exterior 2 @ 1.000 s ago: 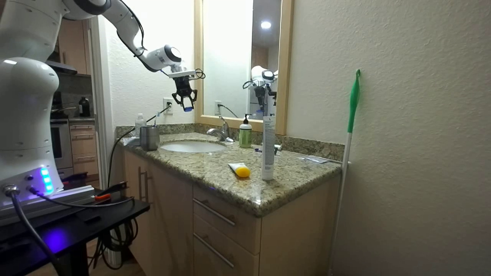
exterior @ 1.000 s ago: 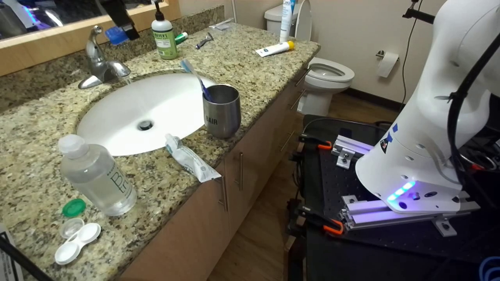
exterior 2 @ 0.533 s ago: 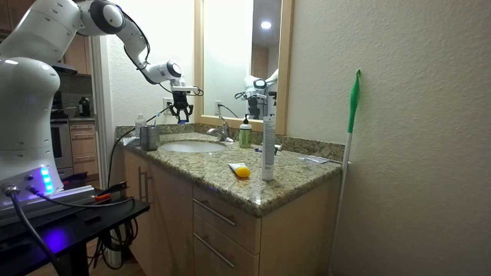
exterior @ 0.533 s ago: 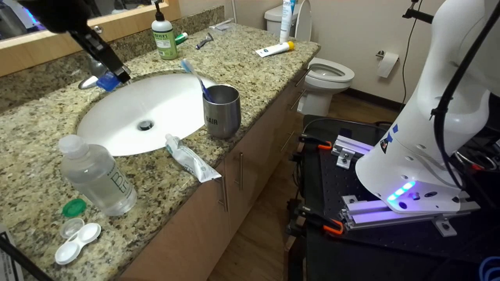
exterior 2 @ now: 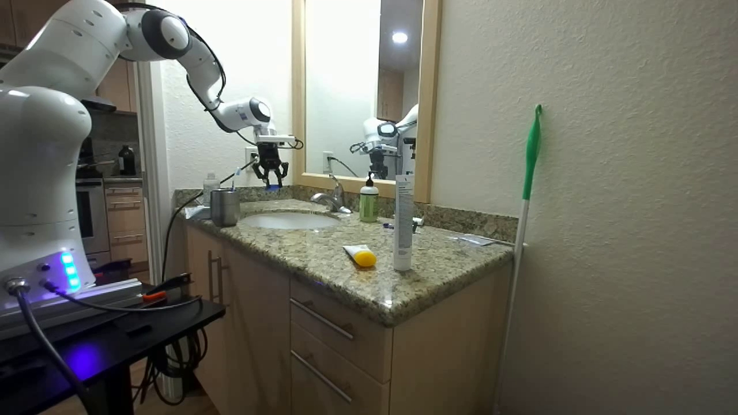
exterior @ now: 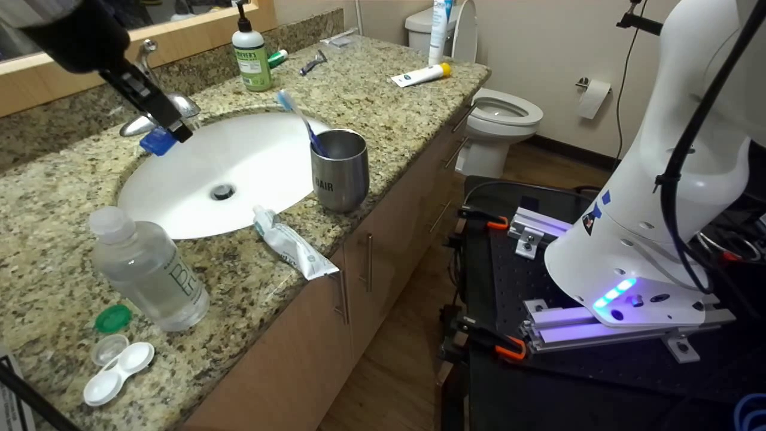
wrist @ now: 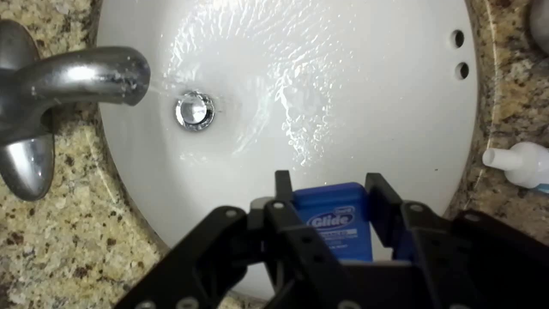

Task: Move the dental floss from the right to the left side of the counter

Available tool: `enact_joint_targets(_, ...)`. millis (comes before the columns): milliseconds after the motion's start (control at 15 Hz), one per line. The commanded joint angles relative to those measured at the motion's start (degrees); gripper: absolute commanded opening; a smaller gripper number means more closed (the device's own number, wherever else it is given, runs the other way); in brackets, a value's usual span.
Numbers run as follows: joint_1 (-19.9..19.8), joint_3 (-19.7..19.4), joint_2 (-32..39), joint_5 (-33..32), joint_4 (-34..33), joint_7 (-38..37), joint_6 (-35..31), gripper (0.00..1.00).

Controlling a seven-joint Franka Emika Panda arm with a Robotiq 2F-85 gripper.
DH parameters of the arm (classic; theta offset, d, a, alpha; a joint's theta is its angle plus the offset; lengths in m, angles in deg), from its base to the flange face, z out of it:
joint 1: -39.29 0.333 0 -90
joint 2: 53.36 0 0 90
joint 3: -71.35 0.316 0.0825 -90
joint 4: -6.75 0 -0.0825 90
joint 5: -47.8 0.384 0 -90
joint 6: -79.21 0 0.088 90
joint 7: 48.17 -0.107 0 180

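Jaws around floss (wrist: 339, 219), clear above sink (wrist: 377, 116)

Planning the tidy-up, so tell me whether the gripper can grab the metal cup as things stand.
Probably not: the gripper is closed on the dental floss. The metal cup, with a toothbrush in it, otherwise looks unobstructed.

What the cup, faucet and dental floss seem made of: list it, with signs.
Cup: metal, probably stainless steel, satin finish; grey with soft sheen.
Faucet: metal, likely chrome-plated, polished; bright, sharp highlights.
Dental floss: case probably plastic, smooth; even blue, rounded corners.
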Motion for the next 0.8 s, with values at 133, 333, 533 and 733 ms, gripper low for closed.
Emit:
enact_joint_targets(133,1.8,3.2,7.7,1.2,-7.5,2.2,-7.6,0.21)
enact_joint_targets(333,1.4,5.1,12.5,4.1,-12.4,5.6,-8.2,0.21)
enact_joint_targets(533,-0.9,7.6,16.3,10.6,-16.3,12.6,-6.1,0.21)
enact_joint_targets(733,-2.4,8.5,18.7,15.8,-19.5,18.7,-3.6,0.21)
